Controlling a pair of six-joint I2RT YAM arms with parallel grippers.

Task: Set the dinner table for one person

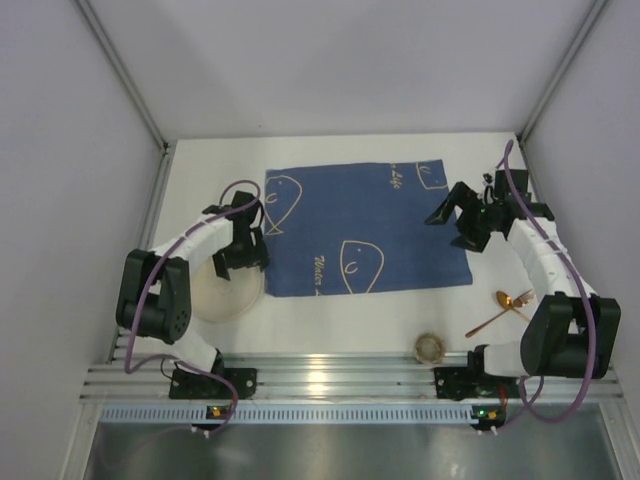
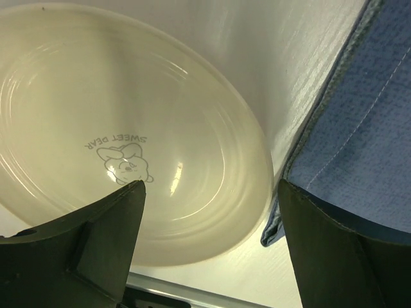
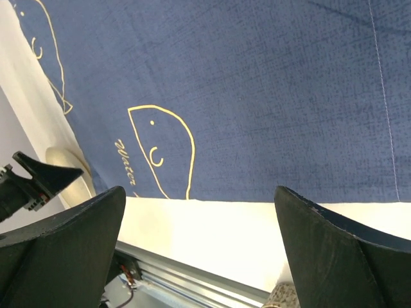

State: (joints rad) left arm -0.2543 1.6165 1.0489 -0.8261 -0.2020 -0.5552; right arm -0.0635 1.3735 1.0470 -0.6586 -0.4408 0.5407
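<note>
Matte white rectangular dinner table (image 1: 330,335) fills the scene, with its ribbed rail along the near edge. A blue rectangular cloth with line drawings (image 1: 360,225) lies centre-far. The left gripper (image 1: 240,262), jaws released and empty, hovers over a cream round plate (image 1: 225,295) just beside the cloth's near-left corner. The right gripper (image 1: 455,225), jaws also released, hangs over the cloth's right edge. 2 gold metal utensils (image 1: 505,303) and 1 small round beige object (image 1: 431,347) lie near right.

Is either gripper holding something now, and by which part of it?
Nothing is held. The left gripper is open above the plate, the right gripper open above the cloth.
</note>
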